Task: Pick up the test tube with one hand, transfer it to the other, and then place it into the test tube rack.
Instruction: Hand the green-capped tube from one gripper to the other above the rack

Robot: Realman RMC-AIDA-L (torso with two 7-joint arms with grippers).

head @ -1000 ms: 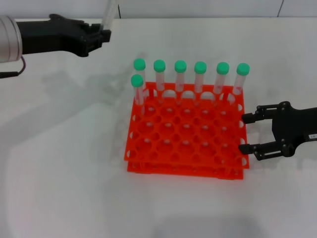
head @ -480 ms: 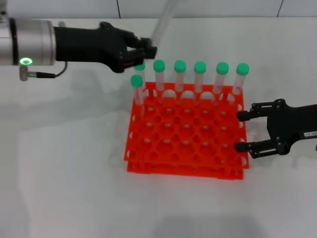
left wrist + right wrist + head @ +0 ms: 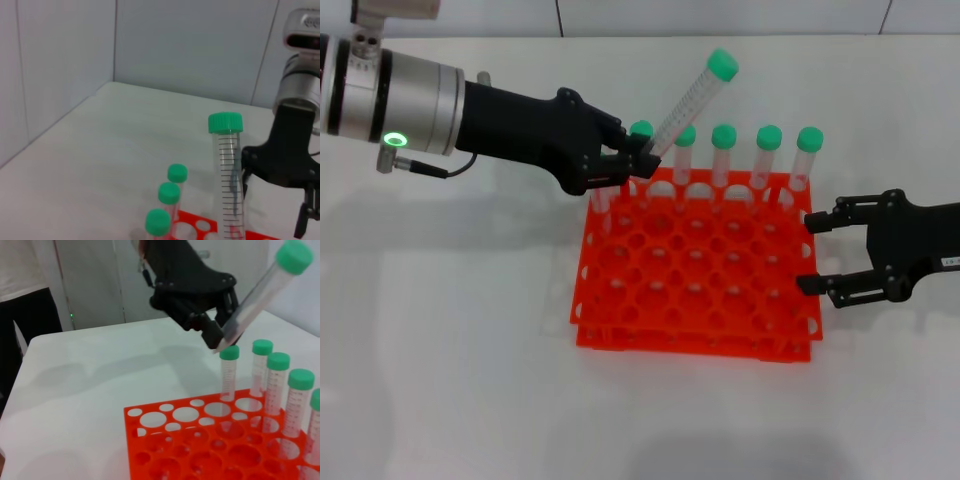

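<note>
**Tube held aloft, handover pending**

The left end effector grips the test tube by its lower end, tilted above the test tube rack at its far-left corner. The right end effector waits with jaws apart beside the rack's right edge. Next it likely must rise to take the tube.

The green-capped test tube tilts (cap uppermost) above the orange-red test tube rack's far-left corner.
</note>
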